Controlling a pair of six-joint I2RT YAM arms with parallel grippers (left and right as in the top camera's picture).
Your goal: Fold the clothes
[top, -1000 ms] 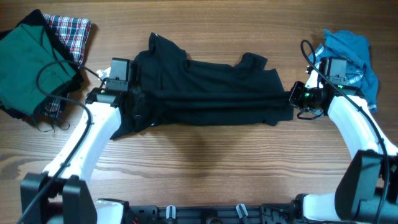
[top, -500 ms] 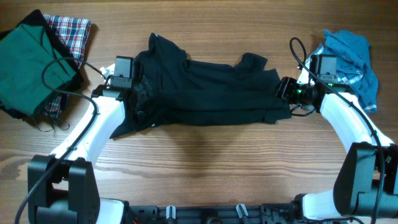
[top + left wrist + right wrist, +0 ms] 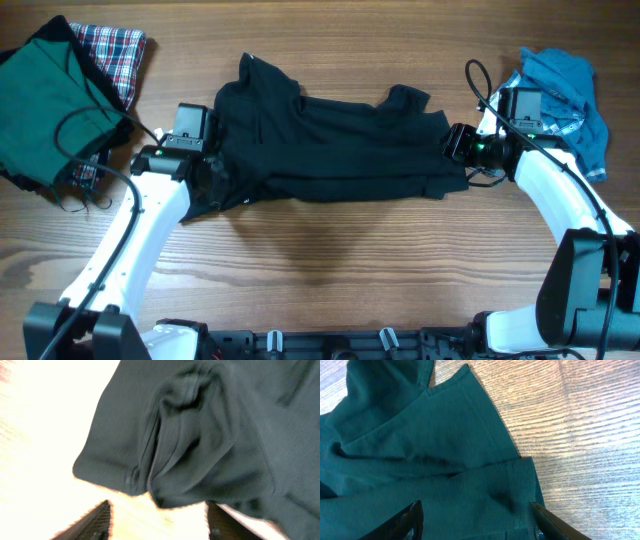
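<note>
Matt black cloth shirt [image 3: 330, 150], grained wooden table [image 3: 320, 262]

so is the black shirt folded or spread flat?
Partly folded: the black shirt lies as a narrow band, with layered edges along its near side. Its left end is bunched and wrinkled, so the fold is not neat.

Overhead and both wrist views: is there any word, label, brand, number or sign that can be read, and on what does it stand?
No text can be read in any view.
The black shirt, blue garment, green garment and plaid cloth show no print, tag or number.
The left wrist view is blurred, and no marking can be made out there.
</note>
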